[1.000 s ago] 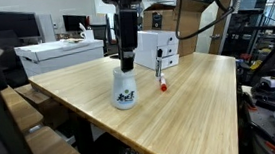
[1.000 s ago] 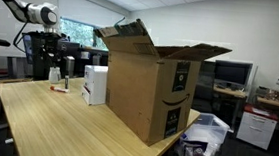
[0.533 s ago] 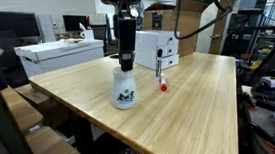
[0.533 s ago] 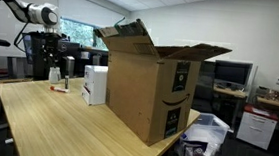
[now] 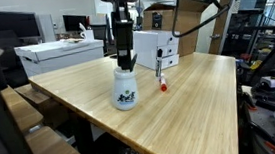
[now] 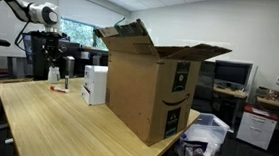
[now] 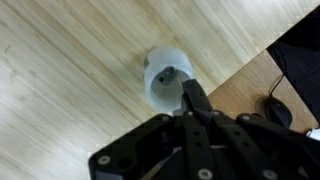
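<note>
We have the tool [image 5: 125, 64] at the top of the white bottle [image 5: 125, 91], its jaws fully together. In the wrist view the fingertips [image 7: 191, 96] lie over the bottle's mouth, and we cannot tell whether they pinch its rim. The bottle stands upright on the bench [image 5: 195, 102], well away from the white box [image 5: 159, 49]. We judge this the gripping step. A lift would call for a slow, straight rise, lest the bottle tip.
</note>
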You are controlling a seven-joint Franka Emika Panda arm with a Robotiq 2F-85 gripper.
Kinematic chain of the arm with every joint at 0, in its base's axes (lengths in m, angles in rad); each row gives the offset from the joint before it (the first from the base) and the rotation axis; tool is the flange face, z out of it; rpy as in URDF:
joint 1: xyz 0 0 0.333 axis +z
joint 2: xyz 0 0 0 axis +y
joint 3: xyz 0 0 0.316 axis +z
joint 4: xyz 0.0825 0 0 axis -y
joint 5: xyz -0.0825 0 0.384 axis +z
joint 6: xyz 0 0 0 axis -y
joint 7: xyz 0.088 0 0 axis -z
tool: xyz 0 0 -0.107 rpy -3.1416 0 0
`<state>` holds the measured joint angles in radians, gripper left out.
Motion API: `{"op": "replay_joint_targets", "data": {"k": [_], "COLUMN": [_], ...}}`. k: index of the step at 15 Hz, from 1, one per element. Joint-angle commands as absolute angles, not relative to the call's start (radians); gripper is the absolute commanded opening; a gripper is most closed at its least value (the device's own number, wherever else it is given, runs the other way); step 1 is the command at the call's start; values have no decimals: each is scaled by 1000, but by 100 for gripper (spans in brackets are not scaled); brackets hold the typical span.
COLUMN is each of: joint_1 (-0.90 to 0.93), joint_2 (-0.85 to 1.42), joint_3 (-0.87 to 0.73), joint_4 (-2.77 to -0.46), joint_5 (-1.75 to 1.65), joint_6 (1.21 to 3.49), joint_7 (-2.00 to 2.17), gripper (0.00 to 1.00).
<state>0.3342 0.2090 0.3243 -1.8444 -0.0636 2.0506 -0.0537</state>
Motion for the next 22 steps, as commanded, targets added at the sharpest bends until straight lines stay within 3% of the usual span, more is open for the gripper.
{"op": "replay_joint_targets", "data": {"k": [1, 22], "joint_1": [342, 363], "joint_2": [221, 187], "joint_3": [316, 285], "joint_4": [-1790, -1611], "joint_5": [-71, -177], "joint_6": [2010, 1948], "joint_7": [-45, 105], "gripper": [4, 4]}}
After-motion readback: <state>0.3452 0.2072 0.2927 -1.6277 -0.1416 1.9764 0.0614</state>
